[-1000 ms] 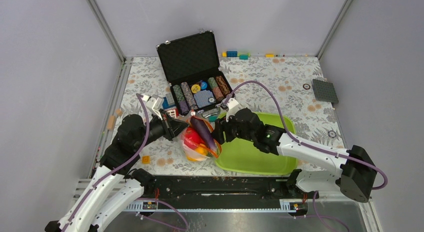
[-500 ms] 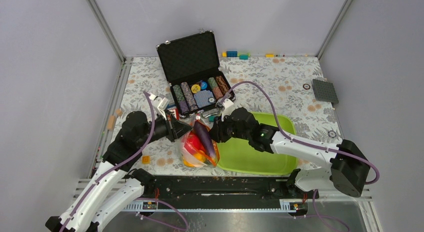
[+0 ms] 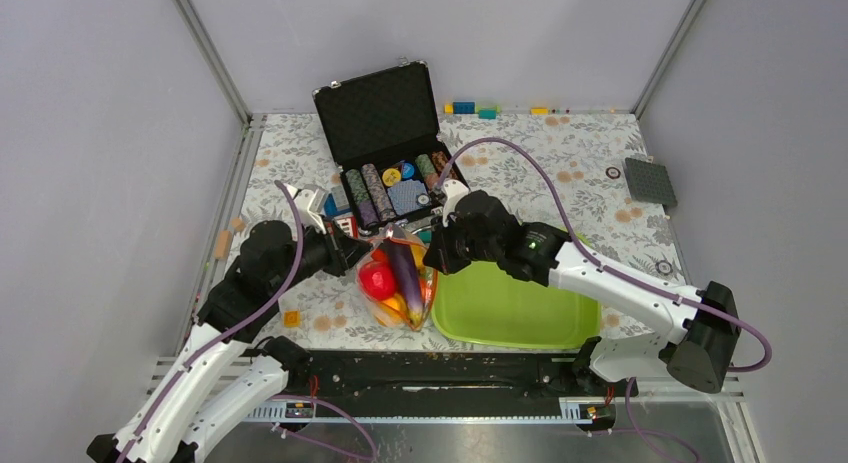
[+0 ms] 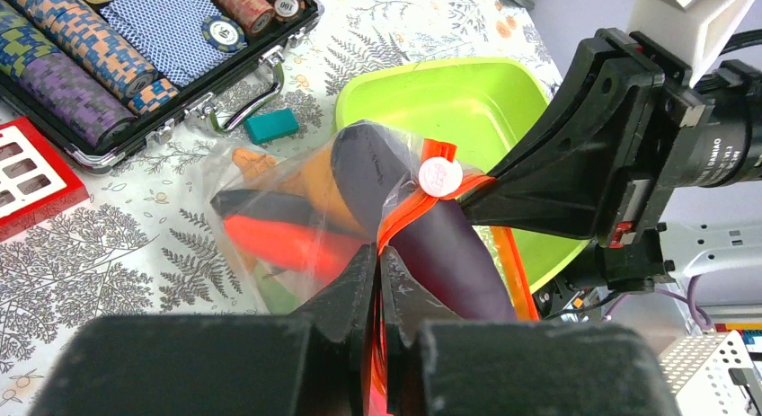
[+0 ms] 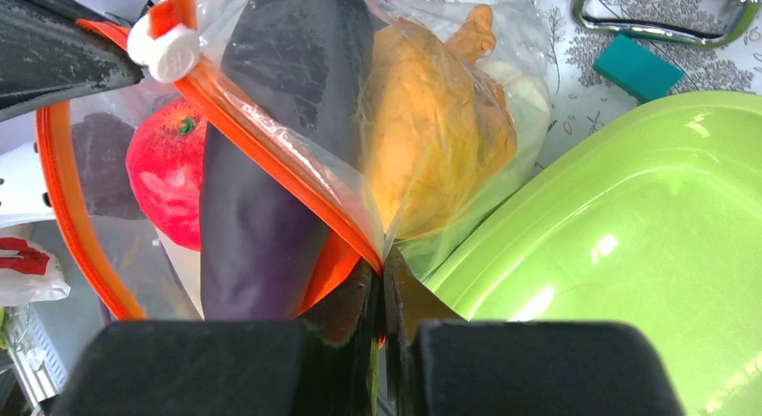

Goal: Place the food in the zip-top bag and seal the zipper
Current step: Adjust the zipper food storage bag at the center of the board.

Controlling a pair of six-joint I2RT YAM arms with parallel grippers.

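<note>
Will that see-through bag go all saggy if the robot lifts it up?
Probably saggy: the clear bag is thin, wrinkled film. It likely hangs heavy at the bottom, with the eggplant and apple in it. Its orange zipper looks stiffer and may keep its curve.

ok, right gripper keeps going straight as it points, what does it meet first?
The bag: right gripper is shut on its zipper. Straight on, it likely pushes into the eggplant inside; left gripper lies beyond.
</note>
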